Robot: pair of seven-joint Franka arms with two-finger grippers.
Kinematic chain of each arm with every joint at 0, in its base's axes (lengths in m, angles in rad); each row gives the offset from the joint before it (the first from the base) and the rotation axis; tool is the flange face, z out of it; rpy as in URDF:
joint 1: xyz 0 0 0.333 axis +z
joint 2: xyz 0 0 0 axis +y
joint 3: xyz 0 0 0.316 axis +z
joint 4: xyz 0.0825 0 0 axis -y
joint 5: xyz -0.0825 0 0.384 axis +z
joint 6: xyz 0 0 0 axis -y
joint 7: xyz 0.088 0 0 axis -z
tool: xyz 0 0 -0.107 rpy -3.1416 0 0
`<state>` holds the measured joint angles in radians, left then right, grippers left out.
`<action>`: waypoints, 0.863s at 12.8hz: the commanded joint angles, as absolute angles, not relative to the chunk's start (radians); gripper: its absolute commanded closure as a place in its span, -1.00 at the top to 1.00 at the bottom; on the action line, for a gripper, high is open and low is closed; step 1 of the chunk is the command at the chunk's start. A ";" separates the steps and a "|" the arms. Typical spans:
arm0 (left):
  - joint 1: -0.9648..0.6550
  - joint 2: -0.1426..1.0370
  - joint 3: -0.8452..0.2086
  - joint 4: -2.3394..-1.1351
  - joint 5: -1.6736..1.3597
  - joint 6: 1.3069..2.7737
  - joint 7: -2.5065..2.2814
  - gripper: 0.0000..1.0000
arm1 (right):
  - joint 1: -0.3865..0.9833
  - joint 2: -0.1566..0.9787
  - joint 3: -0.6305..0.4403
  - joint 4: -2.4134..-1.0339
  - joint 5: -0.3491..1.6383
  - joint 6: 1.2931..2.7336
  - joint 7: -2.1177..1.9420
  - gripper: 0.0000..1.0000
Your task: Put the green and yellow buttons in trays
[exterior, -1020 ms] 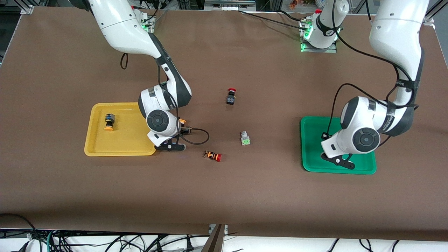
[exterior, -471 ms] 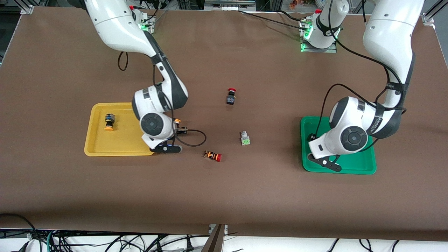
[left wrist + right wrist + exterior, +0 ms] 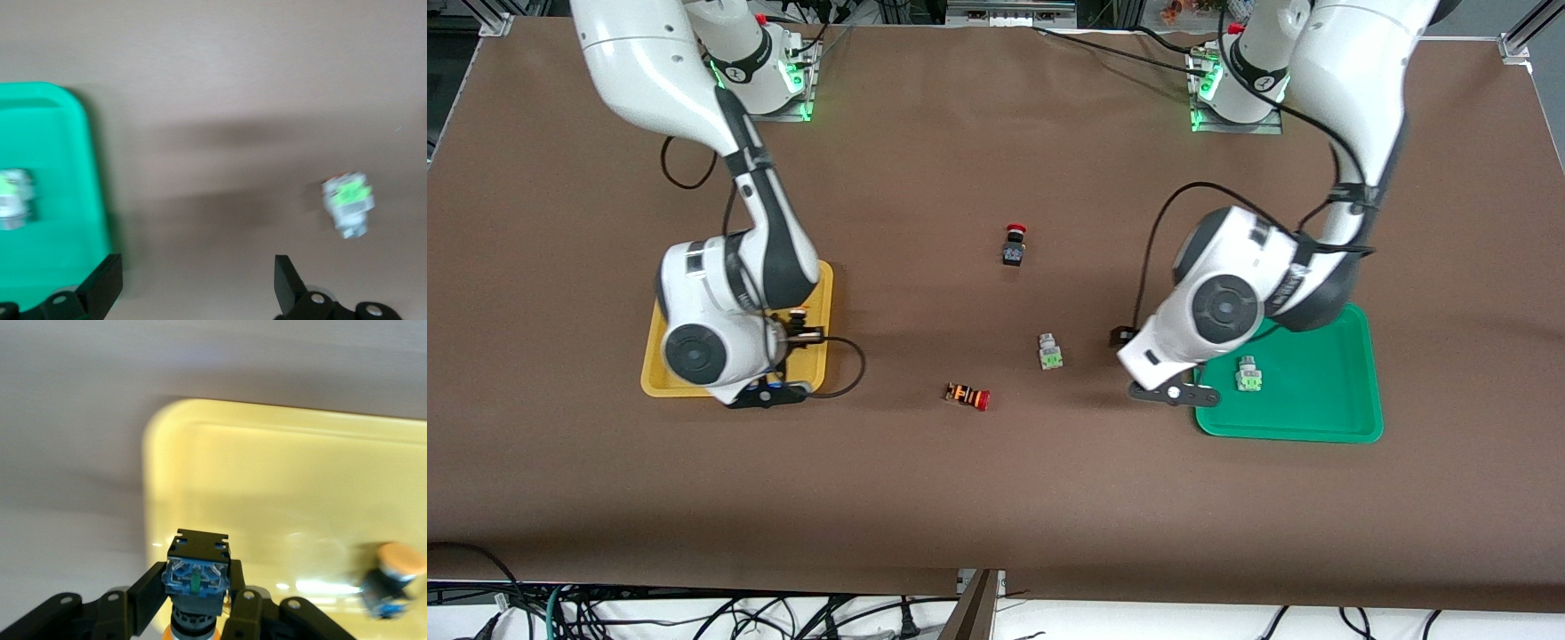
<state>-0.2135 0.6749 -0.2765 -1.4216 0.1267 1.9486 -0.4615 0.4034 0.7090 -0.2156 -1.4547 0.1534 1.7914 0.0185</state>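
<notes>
Glossy plastic yellow tray point(image 3: 656, 378) and green tray point(image 3: 1325, 409) sit on a matt brown table covering point(image 3: 996, 498); arm shells are smooth, shiny white.

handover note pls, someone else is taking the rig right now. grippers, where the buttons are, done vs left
Right gripper: shut on a yellow button, held over the yellow tray.
Left gripper: open, holding nothing, over the table between the green tray and the loose green button.

Done: one green button in tray lies in the green tray; one yellow button in tray lies in the yellow tray.
Left: release the held yellow button into the yellow tray; pick the loose green button and place it in the green tray.
The two red-capped buttons lie on the table mid-way between the trays; they likely stay there.
</notes>
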 commanded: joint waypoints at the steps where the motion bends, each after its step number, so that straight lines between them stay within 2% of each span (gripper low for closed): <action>1: -0.296 0.758 -0.268 -1.376 0.110 2.081 -0.674 1.00 | 0.329 0.712 -0.215 -1.532 0.150 1.856 -0.135 -1.00; 4: -0.357 0.814 -0.258 -1.378 0.126 2.271 -0.790 1.00 | 0.325 0.709 -0.213 -1.643 0.150 1.982 -0.141 -1.00; 5: -0.363 0.830 -0.256 -1.384 0.129 2.308 -0.790 1.00 | 0.325 0.710 -0.213 -1.649 0.152 1.988 -0.141 -0.76; 6: -0.388 0.834 -0.249 -1.393 0.132 2.318 -0.792 1.00 | 0.325 0.706 -0.215 -1.641 0.152 1.980 -0.143 0.42; 7: -0.415 0.844 -0.221 -1.402 0.149 2.318 -0.814 1.00 | 0.324 0.701 -0.215 -1.632 0.153 1.968 -0.143 0.99; 11: -0.460 0.859 -0.181 -1.417 0.201 2.316 -0.848 0.95 | 0.322 0.698 -0.216 -1.482 0.155 1.772 -0.146 1.00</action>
<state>-0.4455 0.8570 -0.2016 -1.4197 0.1750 2.3118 -0.8263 0.3239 0.7115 -0.2176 -1.5477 0.1526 1.8663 -0.1347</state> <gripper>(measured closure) 0.000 0.066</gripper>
